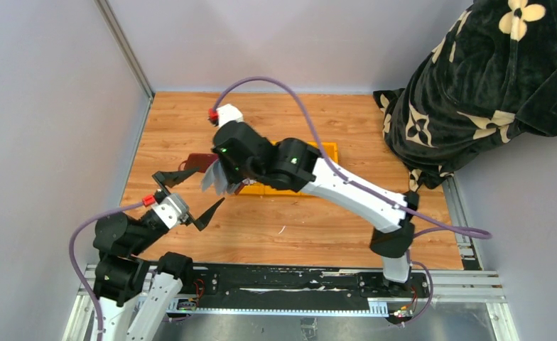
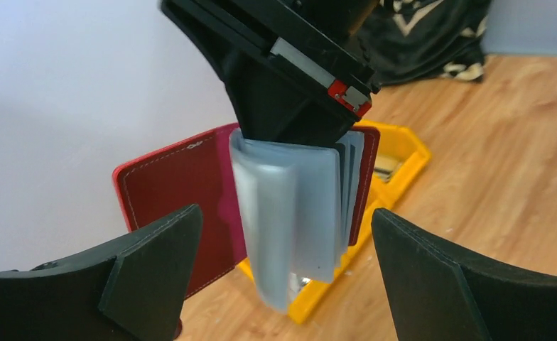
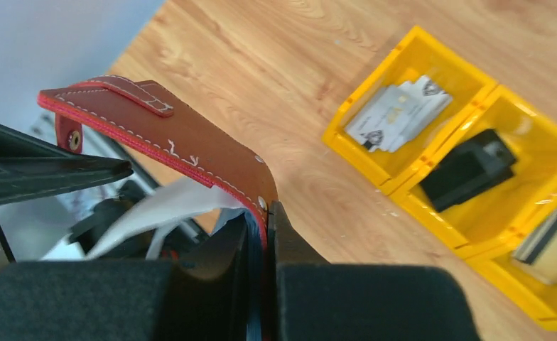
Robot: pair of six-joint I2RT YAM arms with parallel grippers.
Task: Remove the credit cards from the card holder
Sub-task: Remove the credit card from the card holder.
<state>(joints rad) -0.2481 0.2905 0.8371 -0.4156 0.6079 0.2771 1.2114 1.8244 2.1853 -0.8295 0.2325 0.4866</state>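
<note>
Right gripper [image 3: 265, 234] is clenched on the card holder [image 3: 176, 138], pinching one edge of the maroon cover between its fingers. The holder is up off the wooden table [image 1: 297, 220] and hangs open. Closure tab [image 3: 130, 92] curls out past the edge of the outer cover, and the grey see-through sleeves [image 2: 283, 213] fan downward below the grip. From the top view it sits just left of the yellow tray [image 3: 357, 160], over the left-centre of the table. Left gripper [image 1: 188, 197] is released, jaws spread wide, nothing in them. It points at the holder from the near-left, with the sleeves framed between its fingers in its wrist view, no contact. The tray has three compartments. The silvery card [image 3: 400, 114] lies in the first, a dark card [image 3: 467, 170] in the middle one, looking blocky here, and a pale tan card [image 3: 554, 245] in the third, cut by the frame edge. Can't tell whether any card is left in the sleeves, they're too blurred. A black floral cloth [image 1: 474, 85] is bunched at the far right.
</note>
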